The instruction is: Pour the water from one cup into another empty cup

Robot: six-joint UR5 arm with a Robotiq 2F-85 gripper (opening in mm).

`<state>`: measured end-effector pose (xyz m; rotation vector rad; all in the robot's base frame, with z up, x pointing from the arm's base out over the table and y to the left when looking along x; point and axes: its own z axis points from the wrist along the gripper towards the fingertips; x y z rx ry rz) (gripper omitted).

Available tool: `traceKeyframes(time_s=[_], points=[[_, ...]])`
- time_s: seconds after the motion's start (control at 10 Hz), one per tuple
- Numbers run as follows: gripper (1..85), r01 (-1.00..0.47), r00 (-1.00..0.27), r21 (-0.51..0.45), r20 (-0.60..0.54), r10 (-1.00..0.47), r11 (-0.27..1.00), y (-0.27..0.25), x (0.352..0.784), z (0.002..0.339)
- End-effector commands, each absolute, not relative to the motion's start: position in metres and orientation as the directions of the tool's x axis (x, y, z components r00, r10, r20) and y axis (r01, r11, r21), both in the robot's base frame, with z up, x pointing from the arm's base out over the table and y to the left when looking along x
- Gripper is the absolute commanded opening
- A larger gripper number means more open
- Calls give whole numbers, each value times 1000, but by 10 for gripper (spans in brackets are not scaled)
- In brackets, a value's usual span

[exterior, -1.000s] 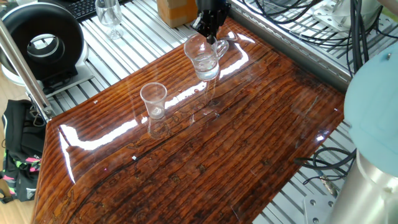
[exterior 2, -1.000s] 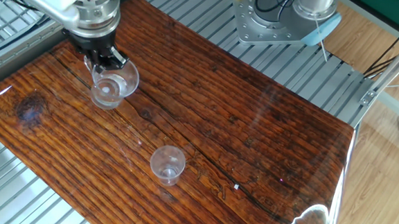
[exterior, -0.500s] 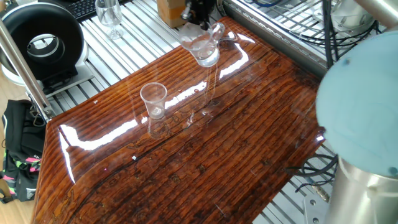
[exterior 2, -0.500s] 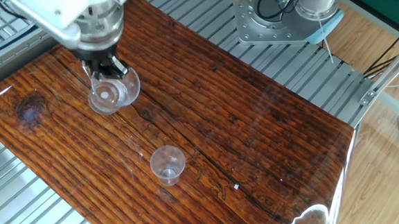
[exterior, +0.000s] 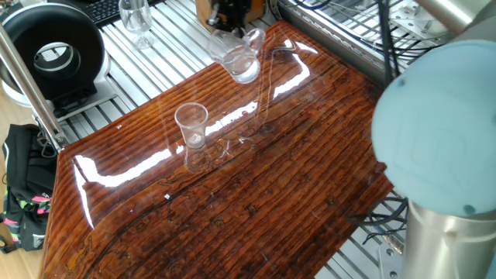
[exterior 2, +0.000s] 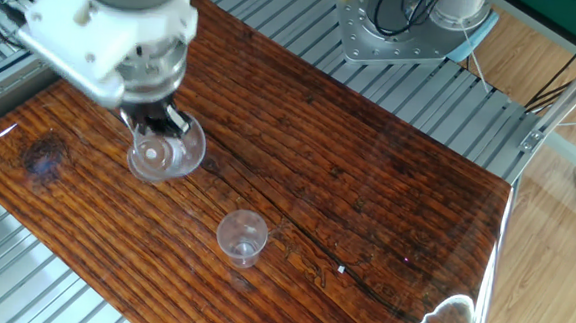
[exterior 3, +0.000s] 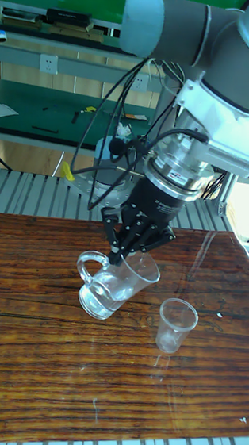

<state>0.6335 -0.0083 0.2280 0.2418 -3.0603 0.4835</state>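
The glass mug (exterior 3: 117,283) with its side handle hangs tilted above the wooden table (exterior 3: 57,371), and a little clear water (exterior 3: 105,301) lies in its lower side. My gripper (exterior 3: 125,256) is shut on the mug's rim from above. The other fixed view shows the mug (exterior 2: 166,155) under the gripper (exterior 2: 159,129), up and to the left of the small tapered empty cup (exterior 2: 241,236). That cup (exterior 3: 175,323) stands upright on the table, just right of and below the mug. In one fixed view the mug (exterior: 236,59) hangs beyond the cup (exterior: 191,124).
A stemmed wine glass (exterior: 136,17) and a black round device (exterior: 51,51) stand on the metal rails beyond the table's left edge. A cardboard box (exterior: 205,11) is behind the gripper. The arm's large grey joint (exterior: 438,139) blocks the right side of one fixed view.
The gripper has carried the mug toward the side of the small cup and tilted it further. The arm's joint has swung further into one fixed view. The small cup has not moved.
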Motion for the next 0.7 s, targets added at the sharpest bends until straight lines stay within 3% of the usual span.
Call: traceKeyframes(time_s=[0.0, 0.6], points=[[17, -151, -988, -341, 39, -146, 928, 7, 644, 226], [17, -192, -981, -340, 30, -193, 921, 13, 647, 223]])
